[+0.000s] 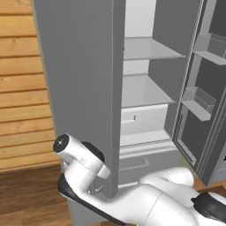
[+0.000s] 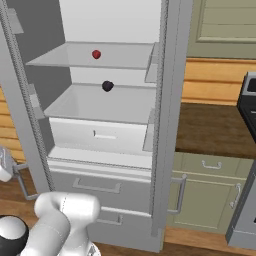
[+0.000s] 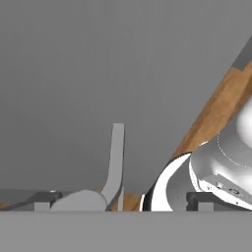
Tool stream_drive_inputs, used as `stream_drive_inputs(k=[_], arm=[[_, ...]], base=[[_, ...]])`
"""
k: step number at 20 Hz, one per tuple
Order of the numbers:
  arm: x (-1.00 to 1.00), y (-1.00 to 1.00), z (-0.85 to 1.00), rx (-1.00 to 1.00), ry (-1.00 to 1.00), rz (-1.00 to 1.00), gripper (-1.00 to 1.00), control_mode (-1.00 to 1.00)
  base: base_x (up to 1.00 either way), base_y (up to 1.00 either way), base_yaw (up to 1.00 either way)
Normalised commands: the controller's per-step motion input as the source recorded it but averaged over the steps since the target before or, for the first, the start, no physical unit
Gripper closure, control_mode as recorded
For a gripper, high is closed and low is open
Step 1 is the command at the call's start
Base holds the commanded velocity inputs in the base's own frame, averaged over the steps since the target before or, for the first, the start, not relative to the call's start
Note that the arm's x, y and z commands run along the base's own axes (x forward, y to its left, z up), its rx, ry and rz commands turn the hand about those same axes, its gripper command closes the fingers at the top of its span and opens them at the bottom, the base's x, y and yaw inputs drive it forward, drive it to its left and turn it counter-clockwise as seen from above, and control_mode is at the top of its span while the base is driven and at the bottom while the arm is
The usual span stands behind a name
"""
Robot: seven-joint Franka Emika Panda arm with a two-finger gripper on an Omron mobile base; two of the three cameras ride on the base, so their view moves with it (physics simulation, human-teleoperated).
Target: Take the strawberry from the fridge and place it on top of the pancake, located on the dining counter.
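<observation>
Beside fridge [image 1: 84,88] door handle [image 3: 115,157]: end effector [image 3: 120,197] spread wide, gripping nothing.

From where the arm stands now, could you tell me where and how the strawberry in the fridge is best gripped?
Grip the strawberry across its round middle, jaws level and either side of it, coming straight in from the fridge's open front. It sits alone on the upper shelf, so a top-down reach looks cramped. The dark fruit lies one shelf lower, out of the way.
</observation>
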Motion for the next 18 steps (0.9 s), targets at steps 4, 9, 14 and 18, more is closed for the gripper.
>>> stream_drive_inputs(k=[4,9,14,18], arm=[[0.05,-0.01,0.55,0.02,-0.07,0.11,-1.00,-1.00],[0.01,0.00,0.54,0.02,-0.01,0.15,-1.00,-1.00],[-0.79,0.00,0.74,0.07,-0.07,0.13,-1.00,-1.00],[-0.79,-0.25,0.99,0.19,-0.02,0.08,-1.00,-1.00]], base=[[0.00,0.00,0.00],[0.00,0.00,0.00],[0.00,0.00,0.00],[0.00,0.00,0.00]])
